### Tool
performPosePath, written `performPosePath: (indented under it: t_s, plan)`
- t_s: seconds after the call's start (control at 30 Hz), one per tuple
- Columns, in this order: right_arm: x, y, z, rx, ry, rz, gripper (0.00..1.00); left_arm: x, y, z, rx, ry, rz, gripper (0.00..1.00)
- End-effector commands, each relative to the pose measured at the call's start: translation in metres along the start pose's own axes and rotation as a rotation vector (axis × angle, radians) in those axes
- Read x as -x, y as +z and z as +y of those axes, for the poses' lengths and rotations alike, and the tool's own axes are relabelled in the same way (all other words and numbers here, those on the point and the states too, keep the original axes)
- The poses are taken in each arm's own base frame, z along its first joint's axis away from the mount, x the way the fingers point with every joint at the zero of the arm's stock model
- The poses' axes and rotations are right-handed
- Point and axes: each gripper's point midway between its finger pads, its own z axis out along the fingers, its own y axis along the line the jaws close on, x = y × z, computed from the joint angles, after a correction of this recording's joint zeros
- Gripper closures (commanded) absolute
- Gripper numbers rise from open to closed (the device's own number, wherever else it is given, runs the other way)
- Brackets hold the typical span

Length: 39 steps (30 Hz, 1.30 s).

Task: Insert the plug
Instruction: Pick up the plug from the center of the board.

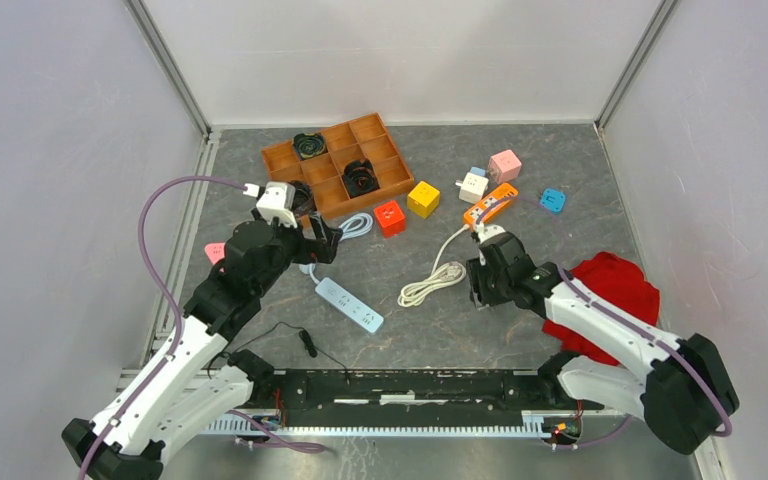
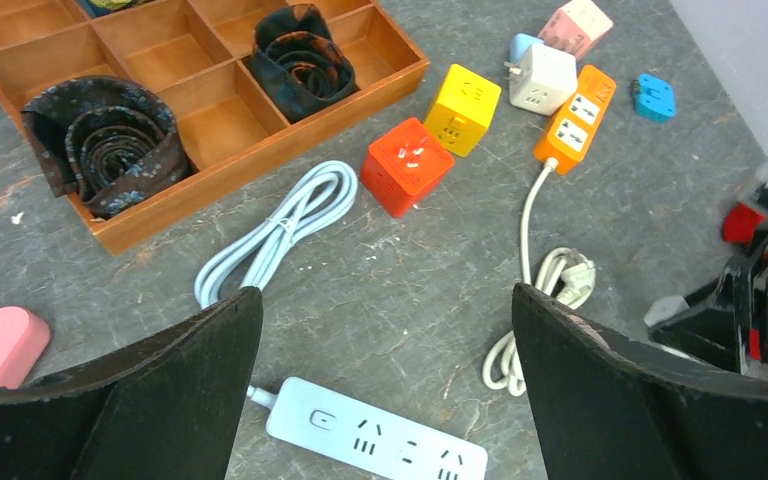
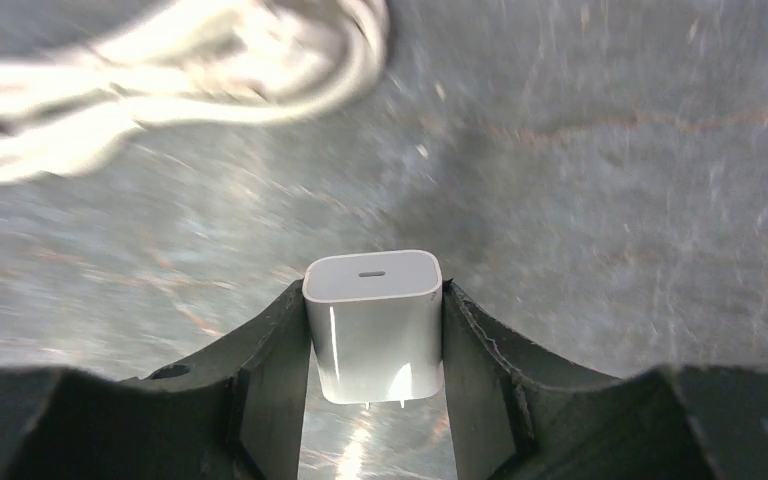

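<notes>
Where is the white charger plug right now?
Right wrist view: the white charger plug sits clamped in the right gripper, near the coiled white cable.

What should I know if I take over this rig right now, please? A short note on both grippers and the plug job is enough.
Left gripper: open, empty, by the white power strip.
Right gripper: shut on the white charger, beside the coiled white cable.
Done: charger gripped.
Left: carry it to the power strip and push it into a socket; nothing is plugged in there yet.
</notes>
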Motion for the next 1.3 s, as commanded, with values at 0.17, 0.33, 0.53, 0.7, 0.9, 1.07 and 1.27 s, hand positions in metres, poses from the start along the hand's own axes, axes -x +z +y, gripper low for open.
performPosePath:
  t_s: [0.17, 0.33, 0.53, 0.7, 0.9, 1.07, 1.27]
  plan:
    - [0.111, -0.060, 0.077, 0.411, 0.282, -0.396, 0.66, 0.015, -0.008, -0.038, -0.178, -0.207, -0.061, 0.05]
    - [0.146, -0.085, 0.093, 0.551, 0.494, -0.492, 0.67, 0.013, 0.000, -0.042, -0.202, -0.281, -0.088, 0.08]
    - [0.177, -0.110, 0.108, 0.756, 0.756, -0.567, 0.68, 0.008, 0.008, -0.066, -0.346, -0.351, -0.103, 0.11]
    - [0.196, -0.120, 0.118, 0.811, 0.798, -0.574, 0.68, 0.006, 0.018, -0.083, -0.399, -0.360, -0.112, 0.13]
    - [0.204, -0.127, 0.128, 0.858, 0.814, -0.574, 0.68, 0.011, 0.028, -0.117, -0.454, -0.309, -0.126, 0.13]
    - [0.204, -0.128, 0.130, 0.884, 0.827, -0.579, 0.67, 0.004, 0.036, -0.146, -0.478, -0.222, -0.135, 0.13]
    - [0.203, -0.128, 0.133, 0.893, 0.813, -0.577, 0.67, -0.007, 0.051, -0.163, -0.449, -0.183, -0.121, 0.17]
